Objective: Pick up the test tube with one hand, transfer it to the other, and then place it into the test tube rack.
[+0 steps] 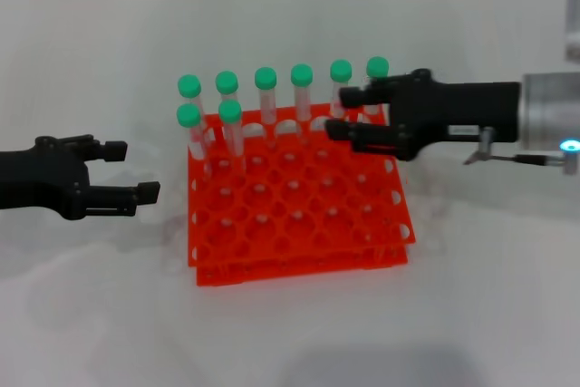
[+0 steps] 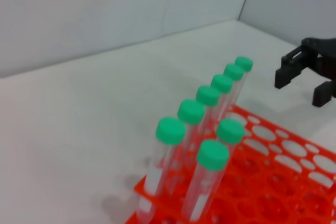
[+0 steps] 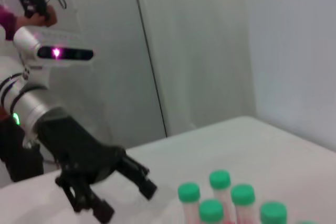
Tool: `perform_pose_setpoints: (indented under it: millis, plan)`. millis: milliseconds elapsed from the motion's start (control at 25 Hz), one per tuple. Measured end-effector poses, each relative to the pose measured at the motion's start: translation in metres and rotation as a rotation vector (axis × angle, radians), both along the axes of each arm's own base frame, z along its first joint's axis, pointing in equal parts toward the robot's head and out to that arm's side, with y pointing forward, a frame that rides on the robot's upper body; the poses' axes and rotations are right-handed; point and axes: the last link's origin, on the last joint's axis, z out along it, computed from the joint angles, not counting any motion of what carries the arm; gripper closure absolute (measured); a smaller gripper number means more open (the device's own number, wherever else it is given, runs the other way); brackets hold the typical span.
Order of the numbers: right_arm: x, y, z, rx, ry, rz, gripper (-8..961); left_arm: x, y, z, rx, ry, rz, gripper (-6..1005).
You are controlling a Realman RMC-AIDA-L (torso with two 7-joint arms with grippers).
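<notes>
Eight slim clear plastic test tubes with green screw caps stand upright in the bright red gridded plastic rack (image 1: 299, 215) at centre frame on the white bench (image 1: 471, 314). The black, white-labelled right end effector (image 1: 349, 115), fingers apart and empty, hovers at the back row's right end beside the nearest test tube (image 1: 377, 83). The plain black left end effector (image 1: 136, 171) waits open at left. The tubes look light, stiff and slick; gripping just under the cap seems safest.
</notes>
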Motion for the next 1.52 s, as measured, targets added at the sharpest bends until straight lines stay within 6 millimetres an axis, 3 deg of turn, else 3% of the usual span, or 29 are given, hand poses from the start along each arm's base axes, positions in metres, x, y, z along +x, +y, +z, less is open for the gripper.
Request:
perform_pose_setpoints:
  millis: [520, 1520]
  plan:
    - [0.024, 0.002, 0.033, -0.005, -0.147, -0.001, 467, 0.022, -0.005, 0.002, 0.026, -0.148, -0.121, 111]
    - [0.027, 0.0, 0.031, -0.003, -0.164, 0.0, 467, 0.023, -0.006, -0.007, 0.001, -0.178, -0.138, 111]
